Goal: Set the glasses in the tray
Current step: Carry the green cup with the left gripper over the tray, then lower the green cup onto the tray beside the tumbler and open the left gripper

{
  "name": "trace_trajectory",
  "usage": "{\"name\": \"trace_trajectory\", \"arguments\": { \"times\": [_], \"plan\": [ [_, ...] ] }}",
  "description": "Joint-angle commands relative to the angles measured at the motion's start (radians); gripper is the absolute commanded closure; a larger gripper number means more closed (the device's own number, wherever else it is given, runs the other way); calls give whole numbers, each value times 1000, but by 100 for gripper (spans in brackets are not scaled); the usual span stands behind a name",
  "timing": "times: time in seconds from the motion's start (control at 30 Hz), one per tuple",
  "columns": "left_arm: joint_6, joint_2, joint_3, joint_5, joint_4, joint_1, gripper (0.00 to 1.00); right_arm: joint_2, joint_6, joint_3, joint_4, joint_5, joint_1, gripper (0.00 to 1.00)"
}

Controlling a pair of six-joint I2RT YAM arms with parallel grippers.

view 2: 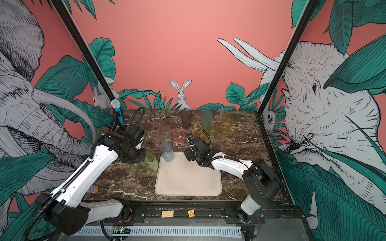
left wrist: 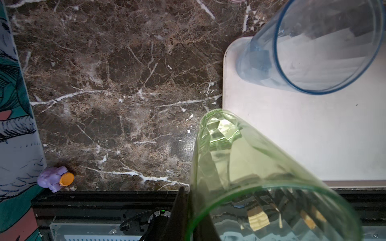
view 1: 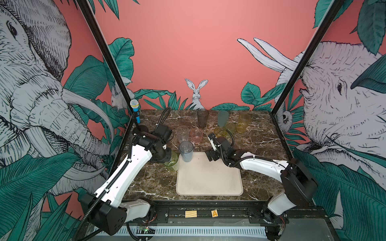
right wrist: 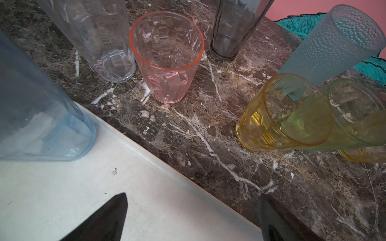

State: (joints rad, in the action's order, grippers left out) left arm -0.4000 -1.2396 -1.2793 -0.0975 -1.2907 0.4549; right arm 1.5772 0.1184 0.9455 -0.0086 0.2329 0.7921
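The left pincer (left wrist: 191, 206) is clamped on the rim of the green glass (view 1: 172, 162), holding it tilted just outside the far left corner of the tray (view 1: 208, 181). The grey-blue glass (view 1: 186, 151) stands inside that corner. The right pincer (right wrist: 192, 198) hangs with jaws spread wide over the tray's far edge. The pink glass (view 1: 196, 135) stands on the counter (view 1: 154, 187) beyond.

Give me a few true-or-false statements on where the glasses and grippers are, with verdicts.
1. The grey-blue glass stands upright in the tray. True.
2. The left gripper is empty. False: its fingers are shut on the tall green glass.
3. The right gripper is open, holding nothing. True.
4. The pink glass is in the tray. False: it stands on the table beyond the tray.
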Motion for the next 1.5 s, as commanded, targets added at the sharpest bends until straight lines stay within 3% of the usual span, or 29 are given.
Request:
{"name": "trace_trajectory", "arguments": {
  "times": [0.0,0.63,1.07,1.47],
  "plan": [
    [-39,23,30,32,58,18,100,-5,-12,9,24,20,9,1],
    [-144,-3,135,4,156,127,100,6,-17,16,18,28,12,1],
    [-160,-120,105,-40,165,221,100,6,-17,18,17,31,13,1],
    [-165,-182,81,-27,195,240,100,9,-21,21,12,36,15,1]
  ]
}}
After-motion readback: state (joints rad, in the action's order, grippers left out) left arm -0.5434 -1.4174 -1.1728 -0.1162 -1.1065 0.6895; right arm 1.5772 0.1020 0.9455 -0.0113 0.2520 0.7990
